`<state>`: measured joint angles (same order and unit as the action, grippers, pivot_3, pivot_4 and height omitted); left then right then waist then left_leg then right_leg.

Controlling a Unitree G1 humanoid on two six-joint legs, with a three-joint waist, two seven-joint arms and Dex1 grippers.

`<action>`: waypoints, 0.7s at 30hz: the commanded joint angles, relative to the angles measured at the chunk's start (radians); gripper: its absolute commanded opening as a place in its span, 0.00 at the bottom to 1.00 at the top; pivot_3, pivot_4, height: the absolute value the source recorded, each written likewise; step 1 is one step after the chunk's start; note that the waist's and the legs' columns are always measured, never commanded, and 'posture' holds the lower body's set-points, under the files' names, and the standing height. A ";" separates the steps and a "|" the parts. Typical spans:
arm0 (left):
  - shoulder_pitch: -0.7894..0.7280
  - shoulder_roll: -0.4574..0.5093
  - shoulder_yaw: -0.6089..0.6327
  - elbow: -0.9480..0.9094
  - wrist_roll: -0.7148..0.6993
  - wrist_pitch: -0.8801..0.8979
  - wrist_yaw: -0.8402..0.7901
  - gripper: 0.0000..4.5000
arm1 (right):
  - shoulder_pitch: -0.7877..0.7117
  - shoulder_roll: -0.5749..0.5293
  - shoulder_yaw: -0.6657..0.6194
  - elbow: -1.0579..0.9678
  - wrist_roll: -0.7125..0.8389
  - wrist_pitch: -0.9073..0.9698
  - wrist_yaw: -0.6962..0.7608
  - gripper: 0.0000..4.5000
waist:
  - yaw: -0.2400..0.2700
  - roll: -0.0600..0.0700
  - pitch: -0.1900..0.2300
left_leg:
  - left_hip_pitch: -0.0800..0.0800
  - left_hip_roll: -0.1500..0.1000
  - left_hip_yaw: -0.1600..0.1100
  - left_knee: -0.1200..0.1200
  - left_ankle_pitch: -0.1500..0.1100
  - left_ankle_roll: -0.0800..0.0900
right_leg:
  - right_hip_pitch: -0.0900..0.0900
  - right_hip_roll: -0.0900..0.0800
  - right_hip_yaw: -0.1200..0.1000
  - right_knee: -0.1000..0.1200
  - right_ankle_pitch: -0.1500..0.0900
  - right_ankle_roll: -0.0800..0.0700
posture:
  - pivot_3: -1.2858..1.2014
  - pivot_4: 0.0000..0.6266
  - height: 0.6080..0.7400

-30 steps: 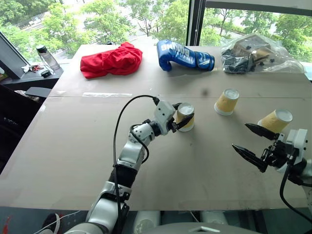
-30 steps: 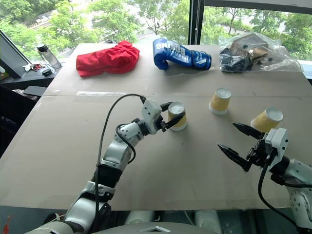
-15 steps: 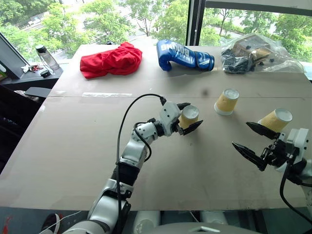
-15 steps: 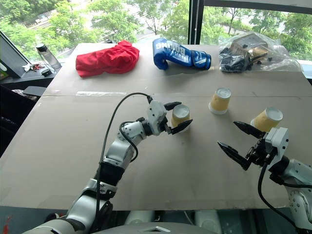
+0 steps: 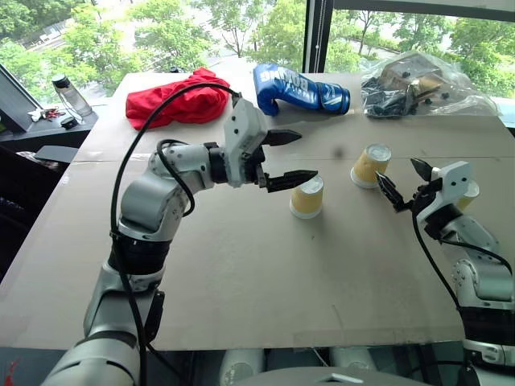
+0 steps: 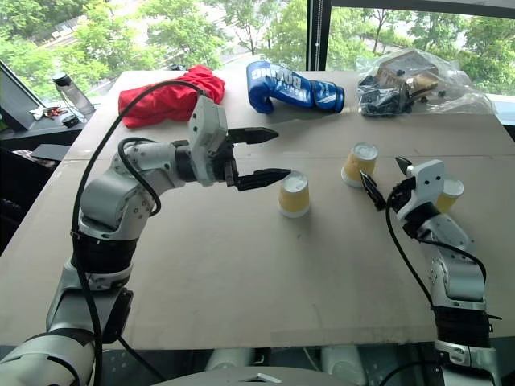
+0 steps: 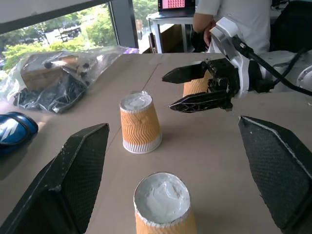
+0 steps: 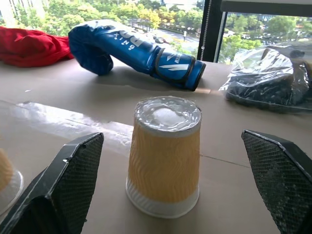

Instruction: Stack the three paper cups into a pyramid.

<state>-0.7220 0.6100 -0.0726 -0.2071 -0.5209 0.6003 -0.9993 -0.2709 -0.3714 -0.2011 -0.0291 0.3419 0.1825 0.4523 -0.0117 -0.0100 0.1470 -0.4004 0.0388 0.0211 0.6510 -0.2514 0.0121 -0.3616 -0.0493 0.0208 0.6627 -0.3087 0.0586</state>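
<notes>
Left eye view: three upside-down paper cups (image 5: 306,198) apart on table (image 5: 241,273); left gripper (image 5: 278,158) and right gripper (image 5: 399,183) wide open, empty; right should straddle middle cup (image 5: 370,166) squarely before closing.

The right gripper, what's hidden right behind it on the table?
A paper cup stands upside down just behind the right gripper; only its far side shows past the wrist. Its lower part is covered.
</notes>
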 commanded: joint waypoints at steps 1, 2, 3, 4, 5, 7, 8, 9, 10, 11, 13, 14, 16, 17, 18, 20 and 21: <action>-0.025 0.046 0.043 -0.059 -0.049 0.049 -0.026 0.97 | -0.076 0.028 0.002 0.069 -0.003 -0.018 -0.023 1.00 | 0.002 0.000 0.000 | 0.000 0.000 0.000 0.000 0.000 0.000 | 0.000 0.000 0.000 0.000 0.000 0.000 | 0.52 0.24 1.00; -0.023 0.063 0.049 -0.069 -0.053 0.058 -0.031 0.97 | -0.108 0.044 0.005 0.112 -0.005 -0.019 -0.029 1.00 | 0.000 0.000 0.001 | -0.001 0.000 0.000 0.000 0.000 0.000 | 0.000 0.000 0.000 0.000 0.000 0.001 | 0.52 0.24 1.00; -0.021 0.074 0.053 -0.077 -0.056 0.065 -0.034 0.97 | -0.131 0.055 0.007 0.142 -0.006 -0.021 -0.031 1.00 | -0.001 0.000 0.001 | -0.001 0.000 0.000 0.000 0.000 0.000 | -0.001 0.000 0.000 0.000 -0.001 0.001 | 0.52 0.24 1.00; -0.019 0.085 0.056 -0.083 -0.057 0.069 -0.034 0.97 | -0.151 0.063 0.009 0.174 -0.011 -0.027 -0.031 1.00 | -0.002 0.000 0.001 | -0.001 0.000 0.000 -0.001 0.000 0.000 | -0.002 0.000 0.001 0.000 -0.001 0.001 | 0.52 0.24 1.00; -0.018 0.093 0.058 -0.088 -0.053 0.069 -0.032 0.97 | -0.167 0.070 0.008 0.200 -0.011 -0.033 -0.026 1.00 | -0.003 0.000 0.002 | -0.001 0.000 0.001 -0.001 0.000 0.000 | -0.002 0.000 0.002 0.001 -0.001 0.001 | 0.52 0.24 1.00; -0.015 0.101 0.064 -0.097 -0.054 0.076 -0.025 0.97 | -0.196 0.082 0.008 0.245 -0.016 -0.048 -0.026 1.00 | -0.002 0.000 0.002 | -0.002 0.000 0.001 -0.002 0.000 0.000 | -0.003 0.000 0.002 0.001 -0.001 0.001 | 0.52 0.24 1.00; -0.014 0.103 0.066 -0.103 -0.057 0.081 -0.021 0.97 | -0.210 0.091 0.006 0.267 -0.015 -0.054 -0.030 1.00 | -0.002 0.000 0.002 | -0.002 0.000 0.001 -0.002 0.000 0.000 | -0.003 0.000 0.001 0.000 -0.001 0.001 | 0.52 0.24 1.00; -0.013 0.103 0.068 -0.109 -0.061 0.085 -0.017 0.97 | -0.221 0.098 0.004 0.283 -0.014 -0.056 -0.033 1.00 | -0.002 0.000 0.002 | -0.002 0.000 0.001 -0.002 0.000 0.000 | -0.003 0.000 0.002 0.000 -0.001 0.001 | 0.52 0.24 1.00; -0.011 0.103 0.068 -0.115 -0.063 0.089 -0.014 0.97 | -0.229 0.105 0.004 0.296 -0.014 -0.059 -0.035 1.00 | -0.002 0.000 0.002 | -0.002 0.000 0.001 -0.002 0.000 0.000 | -0.003 0.000 0.002 0.001 -0.001 0.001 | 0.52 0.24 1.00; -0.009 0.105 0.070 -0.123 -0.066 0.093 -0.012 0.97 | -0.238 0.110 0.003 0.309 -0.017 -0.064 -0.039 1.00 | -0.003 0.000 0.002 | -0.002 0.000 0.001 -0.002 0.000 0.000 | -0.003 0.000 0.002 0.001 -0.001 0.001 | 0.52 0.24 1.00; -0.005 0.103 0.076 -0.134 -0.073 0.100 -0.003 0.97 | -0.249 0.115 0.007 0.329 -0.024 -0.079 -0.035 1.00 | -0.003 0.000 0.002 | -0.002 0.000 0.001 -0.002 0.000 0.000 | -0.004 0.000 0.002 0.001 -0.001 0.001 | 0.52 0.24 1.00; -0.003 0.103 0.079 -0.137 -0.076 0.103 0.000 0.97 | -0.253 0.118 0.009 0.335 -0.026 -0.086 -0.033 1.00 | -0.003 0.000 0.002 | -0.002 0.000 0.001 -0.002 0.000 0.000 | -0.004 0.000 0.002 0.000 -0.001 0.001 | 0.52 0.24 1.00; 0.001 0.106 0.081 -0.142 -0.076 0.103 0.006 0.97 | -0.260 0.121 0.010 0.346 -0.029 -0.100 -0.031 1.00 | -0.003 0.000 0.002 | -0.002 0.000 0.001 -0.002 0.000 0.000 | -0.004 0.000 0.002 0.001 -0.001 0.001 | 0.52 0.24 1.00; 0.002 0.106 0.082 -0.143 -0.077 0.104 0.009 0.99 | -0.263 0.120 0.012 0.351 -0.034 -0.110 -0.029 0.95 | -0.004 0.000 0.002 | -0.002 0.000 0.001 -0.002 0.000 0.000 | -0.004 0.000 0.002 0.001 -0.001 0.001 | 0.52 0.24 1.00; 0.004 0.106 0.083 -0.144 -0.078 0.106 0.012 1.00 | -0.265 0.118 0.014 0.357 -0.039 -0.120 -0.028 0.88 | -0.004 0.000 0.002 | -0.002 0.000 0.001 -0.002 0.000 0.000 | -0.004 0.000 0.002 0.001 -0.001 0.001 | 0.52 0.24 1.00; 0.005 0.104 0.086 -0.146 -0.081 0.110 0.016 1.00 | -0.268 0.117 0.017 0.363 -0.046 -0.135 -0.027 0.69 | -0.004 0.000 0.002 | -0.002 0.000 0.001 -0.002 0.000 0.000 | -0.004 0.000 0.002 0.001 -0.001 0.001 | 0.52 0.24 1.00; 0.006 0.101 0.088 -0.146 -0.085 0.115 0.020 1.00 | -0.269 0.116 0.021 0.365 -0.052 -0.142 -0.024 0.59 | -0.004 0.000 0.002 | -0.002 0.000 0.001 -0.002 0.000 0.000 | -0.004 0.000 0.002 0.001 -0.001 0.001 | 0.52 0.24 1.00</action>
<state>-0.7097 0.7039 -0.0121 -0.3177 -0.5868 0.7142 -0.9856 -0.5152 -0.2495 -0.1813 0.3534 0.2946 0.0739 0.4270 -0.0157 -0.0099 0.1492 -0.4024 0.0392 0.0224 0.6493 -0.2513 0.0118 -0.3654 -0.0493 0.0231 0.6636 -0.3092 0.0595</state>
